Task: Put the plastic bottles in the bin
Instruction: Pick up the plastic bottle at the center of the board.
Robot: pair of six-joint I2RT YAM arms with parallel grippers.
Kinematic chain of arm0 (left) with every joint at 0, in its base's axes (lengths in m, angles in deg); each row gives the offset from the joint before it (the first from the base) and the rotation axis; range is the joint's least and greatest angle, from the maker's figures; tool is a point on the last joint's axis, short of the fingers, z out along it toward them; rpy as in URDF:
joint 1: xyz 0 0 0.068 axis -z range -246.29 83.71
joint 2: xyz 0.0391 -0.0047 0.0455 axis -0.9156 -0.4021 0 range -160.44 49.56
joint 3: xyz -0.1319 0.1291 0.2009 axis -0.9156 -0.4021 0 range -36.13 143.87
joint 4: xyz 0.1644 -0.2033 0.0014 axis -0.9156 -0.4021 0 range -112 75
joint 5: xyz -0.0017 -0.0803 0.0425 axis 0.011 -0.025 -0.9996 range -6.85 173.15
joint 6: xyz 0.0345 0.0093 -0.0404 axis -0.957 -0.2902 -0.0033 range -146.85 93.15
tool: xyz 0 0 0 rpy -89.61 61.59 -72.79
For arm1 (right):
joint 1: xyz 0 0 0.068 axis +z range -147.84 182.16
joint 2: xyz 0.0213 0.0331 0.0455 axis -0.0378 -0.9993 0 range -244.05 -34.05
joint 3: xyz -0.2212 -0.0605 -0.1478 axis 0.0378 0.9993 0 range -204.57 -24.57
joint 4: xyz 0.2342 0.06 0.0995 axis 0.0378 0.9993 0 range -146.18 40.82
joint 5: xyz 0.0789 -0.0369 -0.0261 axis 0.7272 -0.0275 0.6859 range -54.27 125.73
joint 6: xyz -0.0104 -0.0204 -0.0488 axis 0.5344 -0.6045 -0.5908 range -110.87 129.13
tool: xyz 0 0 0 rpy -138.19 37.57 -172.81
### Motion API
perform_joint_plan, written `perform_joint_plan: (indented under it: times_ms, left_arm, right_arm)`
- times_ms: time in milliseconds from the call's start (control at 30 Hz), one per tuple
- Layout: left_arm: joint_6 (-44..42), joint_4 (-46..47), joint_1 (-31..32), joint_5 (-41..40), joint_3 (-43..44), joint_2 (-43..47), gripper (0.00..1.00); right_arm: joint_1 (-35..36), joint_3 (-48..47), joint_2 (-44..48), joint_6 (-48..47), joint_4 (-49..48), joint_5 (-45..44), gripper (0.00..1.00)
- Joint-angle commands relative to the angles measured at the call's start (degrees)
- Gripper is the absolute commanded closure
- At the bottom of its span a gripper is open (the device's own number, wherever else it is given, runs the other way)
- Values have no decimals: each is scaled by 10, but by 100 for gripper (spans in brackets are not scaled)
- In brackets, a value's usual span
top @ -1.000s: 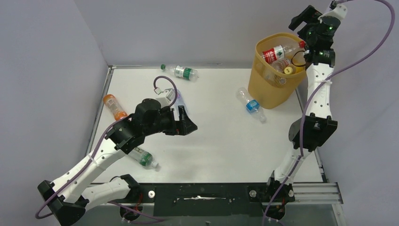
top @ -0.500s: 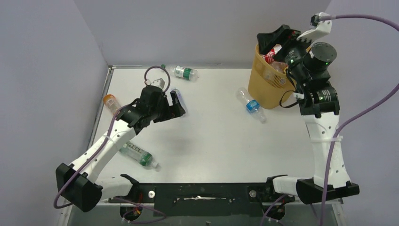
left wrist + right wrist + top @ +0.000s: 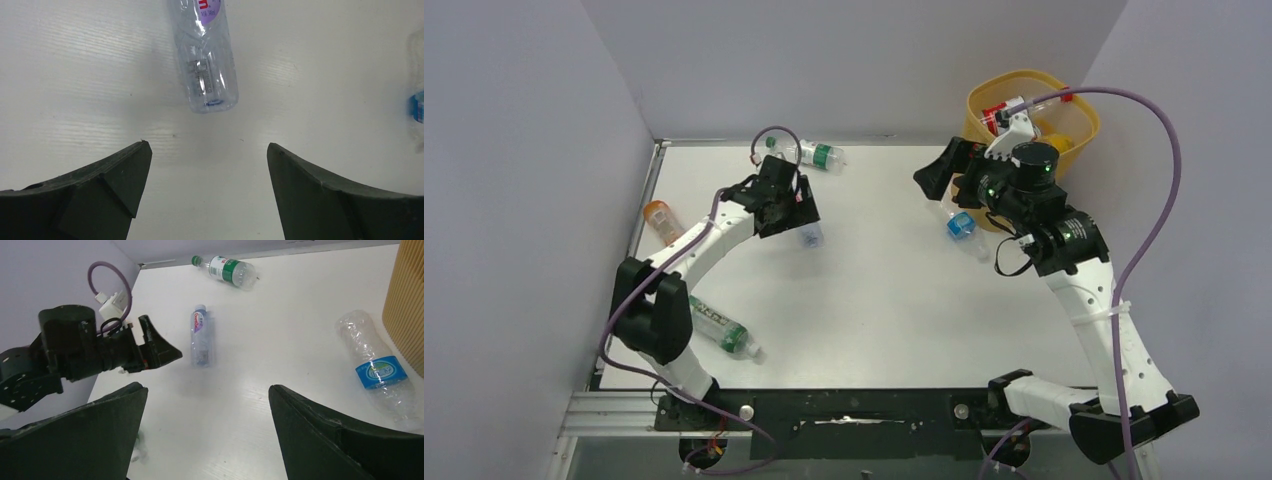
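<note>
- The left gripper (image 3: 207,150) is hovering well to the left of the bin (image 3: 1079,128), jaws spread and empty, just short of the base of a purple-labelled bottle (image 3: 206,75) lying on the table (image 3: 884,300).
- The right gripper (image 3: 936,176) is hanging just left of the bin, jaws spread wide, gripping nothing.
- A blue-labelled bottle (image 3: 960,225) is lying just beside the bin's base.
- A green-labelled bottle (image 3: 816,153) is lying far left of the bin.
- An orange bottle (image 3: 662,218) is lying even farther from the bin.
- A red-labelled bottle (image 3: 999,113) is resting inside the bin.
</note>
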Motion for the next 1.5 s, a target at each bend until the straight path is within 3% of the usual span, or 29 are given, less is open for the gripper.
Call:
perform_joint_plan:
  times_ms: [0, 633, 733, 833, 1033, 1233, 1467]
  left_arm:
    - [1, 25, 6, -37, 54, -49, 13]
    - [16, 33, 19, -67, 140, -224, 13]
    - [16, 36, 19, -65, 143, -241, 19]
    - [13, 43, 19, -61, 136, -246, 34]
    - [-2, 47, 20, -57, 105, -220, 58]
    - [-23, 28, 47, -44, 64, -134, 58]
    - [-52, 39, 117, 89, -12, 21, 58]
  right_arm:
    - [6, -4, 36, 8, 14, 35, 2]
    - [8, 77, 80, 10, 22, 62, 2]
    - [8, 85, 80, 11, 18, 65, 2]
    - [9, 92, 79, 11, 15, 66, 2]
    - [8, 111, 79, 14, 1, 68, 2]
    - [8, 110, 74, 16, -3, 64, 2]
    - [7, 94, 46, 34, -23, 98, 2]
